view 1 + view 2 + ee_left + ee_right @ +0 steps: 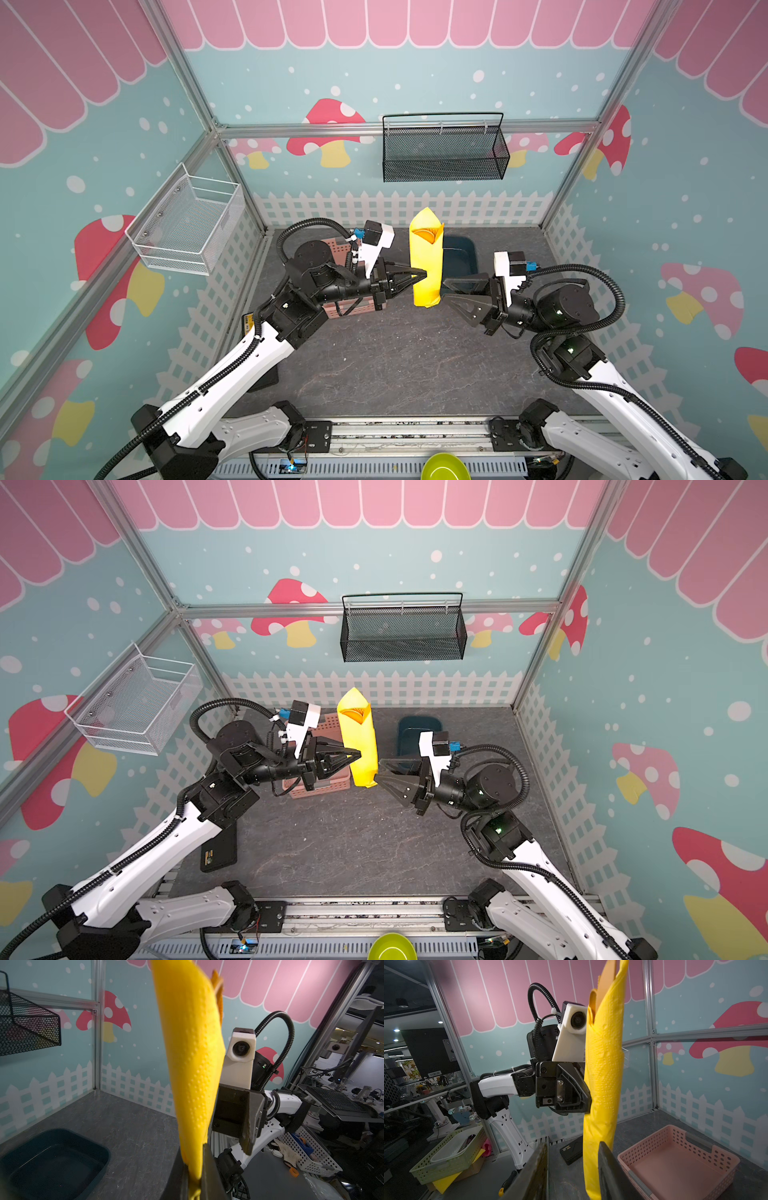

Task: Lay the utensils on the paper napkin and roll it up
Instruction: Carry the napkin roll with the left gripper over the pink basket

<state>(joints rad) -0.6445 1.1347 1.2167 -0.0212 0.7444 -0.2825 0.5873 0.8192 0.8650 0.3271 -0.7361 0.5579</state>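
Left gripper [422,274] is pinched shut on the paper napkin [426,257], a narrow yellow roll standing upright in mid-air, gripped approx. mid-length at its side edge. Orange utensils [426,236] peek from the roll's open top, above the fingers; only tips show. Right gripper [445,290] faces it from the opp. side, jaws parted, holding nothing. The roll's lower end sits at its fingertips, with one finger [610,1172] right beside the paper; contact unclear. Below both grippers is a dark grey table [395,361] w/ open room toward the front. A pink basket [675,1163] sits under and behind the left fingers, and a dark blue tray [459,253] behind the right fingers. Black mesh basket [444,153] on the back wall and white wire basket [187,224] on the left wall, both well apart from the roll.
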